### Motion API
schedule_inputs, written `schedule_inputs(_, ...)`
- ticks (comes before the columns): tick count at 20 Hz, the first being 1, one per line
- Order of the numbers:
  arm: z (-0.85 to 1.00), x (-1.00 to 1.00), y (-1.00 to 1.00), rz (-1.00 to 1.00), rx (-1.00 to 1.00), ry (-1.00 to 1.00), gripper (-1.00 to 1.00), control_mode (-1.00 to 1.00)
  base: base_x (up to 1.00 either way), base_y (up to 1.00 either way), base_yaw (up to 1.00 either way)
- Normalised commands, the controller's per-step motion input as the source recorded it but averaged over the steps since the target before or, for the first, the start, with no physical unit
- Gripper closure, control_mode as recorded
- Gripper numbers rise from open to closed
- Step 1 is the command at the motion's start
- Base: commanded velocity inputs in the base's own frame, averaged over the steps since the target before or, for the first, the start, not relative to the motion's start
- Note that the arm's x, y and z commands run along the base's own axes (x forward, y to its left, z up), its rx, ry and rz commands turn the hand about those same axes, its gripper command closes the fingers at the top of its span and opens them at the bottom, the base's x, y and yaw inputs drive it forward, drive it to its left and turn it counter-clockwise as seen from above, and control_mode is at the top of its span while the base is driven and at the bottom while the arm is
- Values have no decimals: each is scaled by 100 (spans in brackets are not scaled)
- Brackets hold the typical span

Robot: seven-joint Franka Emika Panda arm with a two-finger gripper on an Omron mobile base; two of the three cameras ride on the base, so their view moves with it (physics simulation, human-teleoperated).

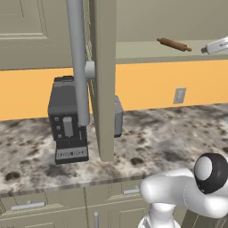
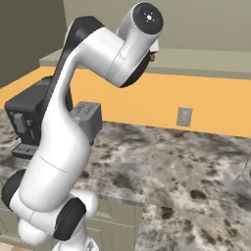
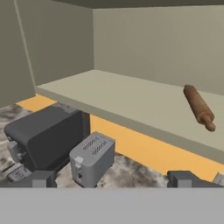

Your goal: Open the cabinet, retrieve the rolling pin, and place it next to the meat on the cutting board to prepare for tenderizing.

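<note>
Brown wood: rolling pin (image 3: 199, 106), lying flat on the floor of the opened cabinet (image 3: 131, 98), on the bare taupe shelf.
Pin versus gripper: in the hand view the pin sits ahead of and above the gripper (image 3: 111, 178), off toward the right fingertip's side; clear air separates them, nothing touching.
Gripper state: jaws spread wide, both dark fingertips (image 3: 183, 177) far apart at the bottom of the hand view, nothing between them.
Pin's long axis: in the hand view it runs from upper left to lower right, the near knobbed handle pointing toward the shelf's front edge; the far end aims at the cabinet's back wall.
Pin from the left base view: rolling pin (image 1: 173, 44) lies on the shelf at a slant, left end higher in the picture, just left of a white part of the hand.
Cabinet door (image 1: 103, 80): swung out, seen edge-on, its long grey bar handle (image 1: 78, 62) vertical.
Counter (image 1: 151, 138): speckled stone, with a dark coffee machine (image 3: 46, 135) and a grey toaster (image 3: 92, 158) side by side below the shelf.
Wall: orange strip (image 2: 196, 100) with a grey outlet (image 2: 184, 116).
</note>
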Motion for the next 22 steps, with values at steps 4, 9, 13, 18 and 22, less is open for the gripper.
schedule_inputs(4,-6,41,-9,0,0,0,-100,-100,0,0,0)
schedule_inputs(9,-9,37,-6,0,0,0,-100,-100,0,0,0)
schedule_inputs(13,-10,30,-3,0,-1,0,-100,-100,0,0,0)
schedule_inputs(18,-5,27,-2,0,-1,0,-100,-100,0,0,0)
schedule_inputs(22,0,38,0,0,0,0,-100,-100,0,0,0)
